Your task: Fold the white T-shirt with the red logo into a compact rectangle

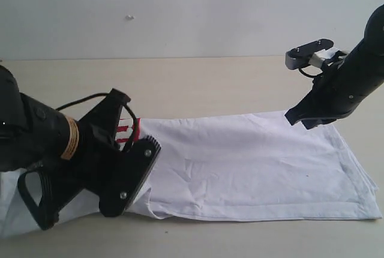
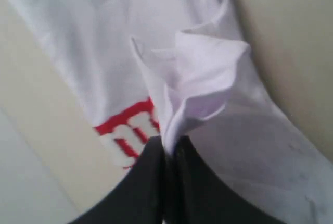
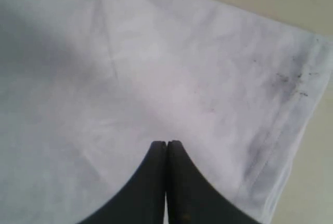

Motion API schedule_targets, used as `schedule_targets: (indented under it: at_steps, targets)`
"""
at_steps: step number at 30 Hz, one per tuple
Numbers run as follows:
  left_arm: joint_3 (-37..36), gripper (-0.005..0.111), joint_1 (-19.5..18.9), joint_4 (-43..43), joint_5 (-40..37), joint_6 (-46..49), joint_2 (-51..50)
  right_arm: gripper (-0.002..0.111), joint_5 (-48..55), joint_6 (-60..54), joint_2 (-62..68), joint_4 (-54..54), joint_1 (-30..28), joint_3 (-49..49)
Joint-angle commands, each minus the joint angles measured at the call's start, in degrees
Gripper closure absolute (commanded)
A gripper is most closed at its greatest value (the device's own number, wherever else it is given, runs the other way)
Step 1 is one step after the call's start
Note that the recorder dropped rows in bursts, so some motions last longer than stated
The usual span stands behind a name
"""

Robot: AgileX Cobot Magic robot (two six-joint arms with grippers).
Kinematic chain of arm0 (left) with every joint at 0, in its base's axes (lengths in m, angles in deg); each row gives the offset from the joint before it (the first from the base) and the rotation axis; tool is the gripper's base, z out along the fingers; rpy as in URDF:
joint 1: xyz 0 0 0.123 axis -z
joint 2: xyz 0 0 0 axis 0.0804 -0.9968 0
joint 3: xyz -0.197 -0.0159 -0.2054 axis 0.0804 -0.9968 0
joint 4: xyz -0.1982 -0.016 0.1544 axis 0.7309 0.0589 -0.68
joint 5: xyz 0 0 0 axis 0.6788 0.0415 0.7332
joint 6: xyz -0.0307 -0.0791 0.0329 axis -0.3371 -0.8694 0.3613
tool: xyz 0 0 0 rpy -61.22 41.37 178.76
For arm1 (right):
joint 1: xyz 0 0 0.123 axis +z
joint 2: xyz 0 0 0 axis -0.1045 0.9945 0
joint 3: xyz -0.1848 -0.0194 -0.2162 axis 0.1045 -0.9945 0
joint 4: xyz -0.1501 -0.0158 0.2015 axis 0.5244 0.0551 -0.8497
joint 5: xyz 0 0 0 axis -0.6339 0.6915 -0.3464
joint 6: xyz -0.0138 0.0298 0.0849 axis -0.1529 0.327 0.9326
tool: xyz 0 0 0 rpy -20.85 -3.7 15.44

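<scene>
Only my left wrist view shows left gripper (image 2: 169, 148) pinching white T-shirt (image 2: 208, 73) fold near red logo (image 2: 125, 130); right gripper (image 3: 166, 146) pressed together.

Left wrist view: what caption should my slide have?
Left gripper pinches a bunched fold of the white T-shirt, red logo peeking beside it.

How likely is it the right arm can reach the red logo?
Probably not: the red logo lies at the shirt's far end, crowded by the left arm whose pincer grips a fold there.
</scene>
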Motion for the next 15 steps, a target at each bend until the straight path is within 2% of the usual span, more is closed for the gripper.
schedule_targets:
  at_steps: [1,6,8,11,12,15]
  targets:
    - [0.5,0.107,-5.0,-2.7,13.4,0.1,-0.2,0.108,-1.6,-0.4,-0.1,0.4,0.1,0.2]
    - [0.5,0.106,-9.7,-2.4,18.5,0.1,-4.2,0.108,-2.0,-0.5,-0.1,0.4,0.1,0.2]
    - [0.5,0.099,-10.3,-1.8,19.6,0.1,-5.8,0.108,-2.1,-1.1,-0.1,0.4,0.1,0.2]
    - [0.5,0.080,-10.7,-1.3,22.9,0.1,-7.9,0.108,-2.3,-1.5,-0.1,0.4,0.1,0.2]
    - [0.5,0.070,-10.7,-1.3,24.5,0.1,-8.7,0.108,-2.6,-1.5,-0.1,0.4,0.1,0.2]
    - [0.5,0.053,-11.9,-1.3,31.2,-0.4,-10.2,0.108,-2.4,-1.5,-0.1,0.4,0.1,0.5]
